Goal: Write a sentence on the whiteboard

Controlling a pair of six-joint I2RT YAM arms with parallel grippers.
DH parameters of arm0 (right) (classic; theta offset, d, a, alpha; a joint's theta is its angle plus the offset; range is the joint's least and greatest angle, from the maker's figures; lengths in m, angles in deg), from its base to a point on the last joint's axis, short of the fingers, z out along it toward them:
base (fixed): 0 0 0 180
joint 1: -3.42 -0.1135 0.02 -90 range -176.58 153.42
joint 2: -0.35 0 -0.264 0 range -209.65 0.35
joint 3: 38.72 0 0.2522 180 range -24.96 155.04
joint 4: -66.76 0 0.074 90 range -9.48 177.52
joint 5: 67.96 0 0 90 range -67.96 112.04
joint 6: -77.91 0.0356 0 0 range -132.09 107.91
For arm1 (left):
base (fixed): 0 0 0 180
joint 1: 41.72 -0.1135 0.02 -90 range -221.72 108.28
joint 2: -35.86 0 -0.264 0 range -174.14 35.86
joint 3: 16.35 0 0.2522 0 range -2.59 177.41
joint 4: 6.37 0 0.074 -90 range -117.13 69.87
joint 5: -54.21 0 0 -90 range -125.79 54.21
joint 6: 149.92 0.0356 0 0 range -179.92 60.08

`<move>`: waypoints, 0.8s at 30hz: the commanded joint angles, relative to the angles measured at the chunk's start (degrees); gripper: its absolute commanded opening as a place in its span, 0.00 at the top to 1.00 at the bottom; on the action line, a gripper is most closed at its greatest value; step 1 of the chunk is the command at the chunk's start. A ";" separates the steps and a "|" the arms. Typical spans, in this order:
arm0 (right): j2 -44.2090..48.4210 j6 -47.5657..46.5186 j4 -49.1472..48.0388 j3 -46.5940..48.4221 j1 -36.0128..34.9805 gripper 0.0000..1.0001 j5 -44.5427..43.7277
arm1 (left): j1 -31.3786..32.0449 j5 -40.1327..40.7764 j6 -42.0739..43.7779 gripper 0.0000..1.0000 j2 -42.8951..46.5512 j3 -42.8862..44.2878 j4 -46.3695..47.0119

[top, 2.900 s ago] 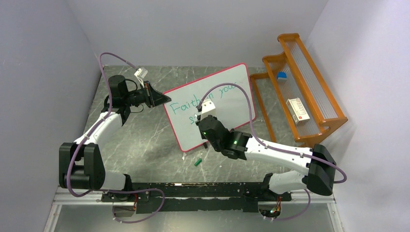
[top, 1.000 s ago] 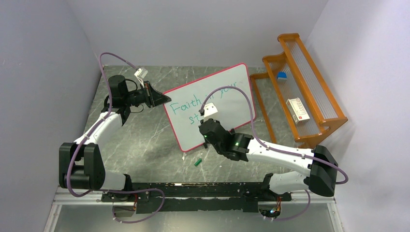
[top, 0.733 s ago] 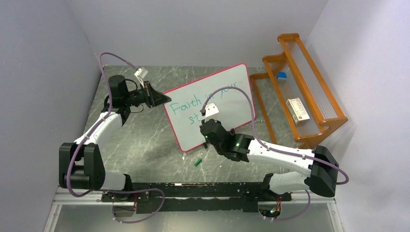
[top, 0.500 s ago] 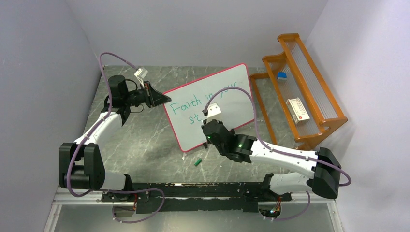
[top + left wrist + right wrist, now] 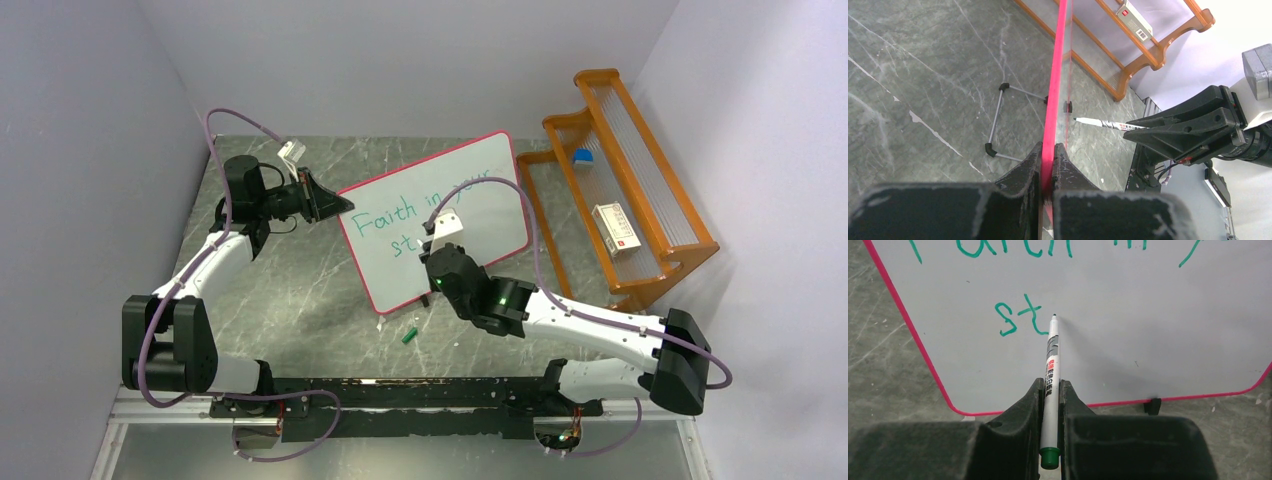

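Observation:
The whiteboard [image 5: 470, 190], white with a pink-red frame, stands tilted on the grey table. Green writing [image 5: 383, 220] reads "Faith in your" with "st" [image 5: 1018, 320] below. My left gripper [image 5: 340, 205] is shut on the board's left edge [image 5: 1050, 125]; the frame runs between its fingers. My right gripper [image 5: 428, 258] is shut on a white marker [image 5: 1050, 375] with a green end, seen also in the left wrist view [image 5: 1103, 123]. The marker's tip is at the board surface just right of the "st". The arm hides part of the writing from above.
An orange wooden rack [image 5: 625, 190] stands at the right, holding a white box [image 5: 615, 228] and a small blue item [image 5: 583, 156]. A green marker cap [image 5: 408, 335] lies on the table below the board. The board's wire feet [image 5: 998, 120] show behind it.
My right gripper with the marker has shifted right along the second line, after the "t" of "st". The left gripper and the board have stayed still.

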 commanded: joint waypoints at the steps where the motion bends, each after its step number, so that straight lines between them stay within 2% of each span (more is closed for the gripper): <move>1: -0.30 -1.48 -3.10 1.23 0.91 1.00 -1.44 | 1.11 3.15 3.97 0.95 -1.74 -0.49 -5.05; 24: -2.37 -2.20 -4.40 1.99 2.00 1.00 1.43 | 1.11 3.13 3.89 0.95 -1.95 -0.48 -5.08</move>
